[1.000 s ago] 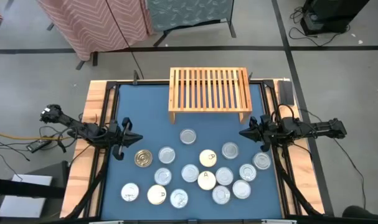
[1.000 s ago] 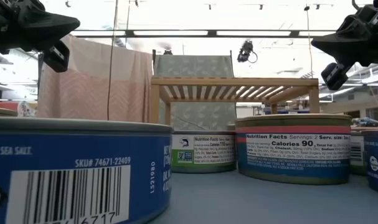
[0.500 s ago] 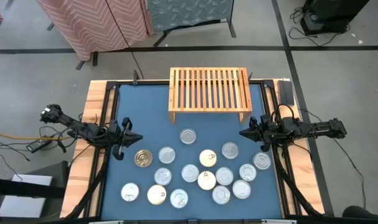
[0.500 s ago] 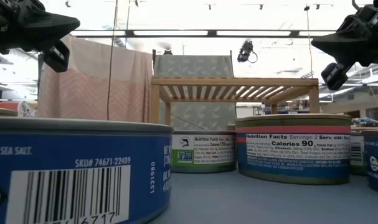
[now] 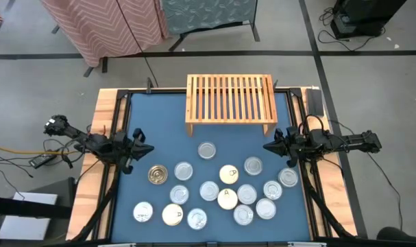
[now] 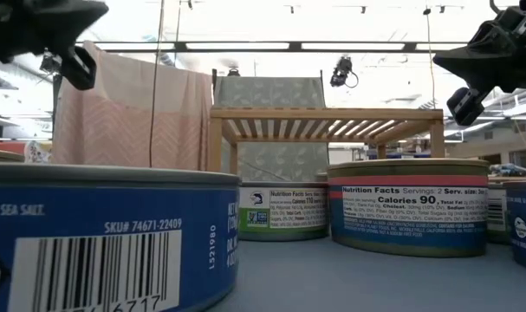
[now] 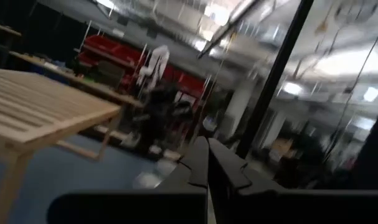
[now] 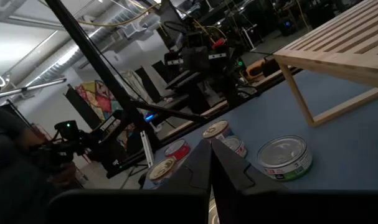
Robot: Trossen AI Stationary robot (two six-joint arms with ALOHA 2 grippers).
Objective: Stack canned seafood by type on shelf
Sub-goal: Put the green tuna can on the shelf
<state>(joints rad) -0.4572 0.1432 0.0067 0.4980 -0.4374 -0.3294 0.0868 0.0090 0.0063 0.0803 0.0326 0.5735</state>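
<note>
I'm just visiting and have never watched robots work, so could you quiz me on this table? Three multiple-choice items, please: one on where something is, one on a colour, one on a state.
1. Where do the tins lie?
A. On top of the rack
B. On the blue mat in front of the rack
C. On the floor

2. What colour is the top of the tin nearest the left gripper?
A. Gold
B. Red
C. Black

3. How do the right gripper's jaws stand?
A. Wide open
B. Closed on a tin
C. Shut, holding nothing

Answers:
1 B: the wooden rack has bare slats, and every tin sits on the mat.
2 A: that tin shines gold from above.
3 C: the jaws meet in a point above the mat, clear of any tin.
</note>
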